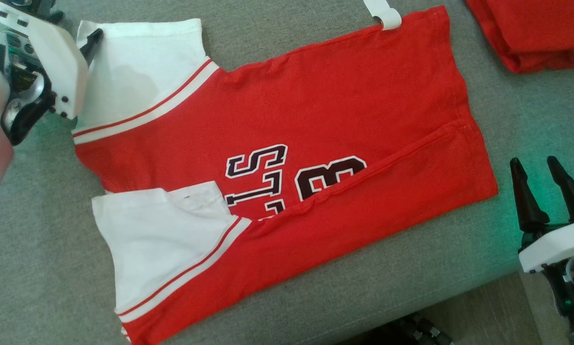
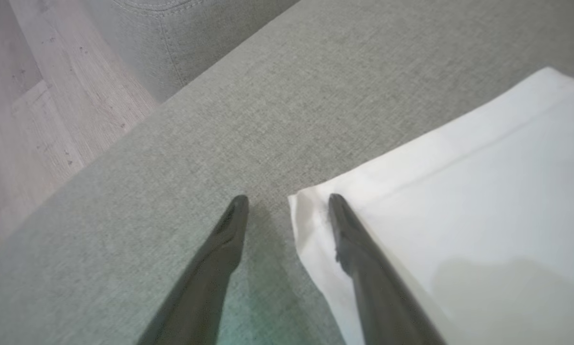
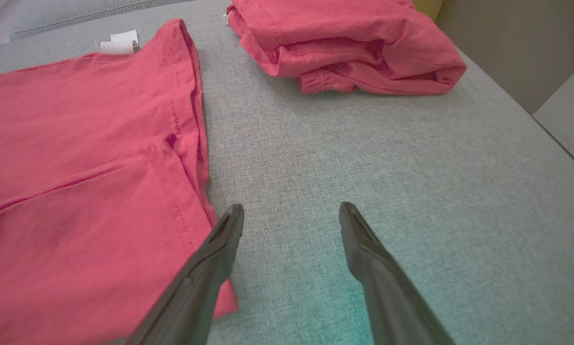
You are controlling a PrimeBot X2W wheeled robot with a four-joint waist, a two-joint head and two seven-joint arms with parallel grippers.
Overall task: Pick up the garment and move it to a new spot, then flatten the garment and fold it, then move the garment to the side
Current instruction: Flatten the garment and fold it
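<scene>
Right tool (image 1: 533,160) spread, just beside the hem of the garment (image 1: 315,110). Garment flat on grey cushion (image 1: 38,239), near side folded over the print. Left tool (image 2: 288,196) spread, straddling the far white sleeve (image 2: 483,167) corner. Beyond: folded red garment (image 1: 531,33).

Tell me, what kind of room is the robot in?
Probably a living room in a home: the red jersey lies on a grey fabric sofa, with wood-look floor beside it.
</scene>
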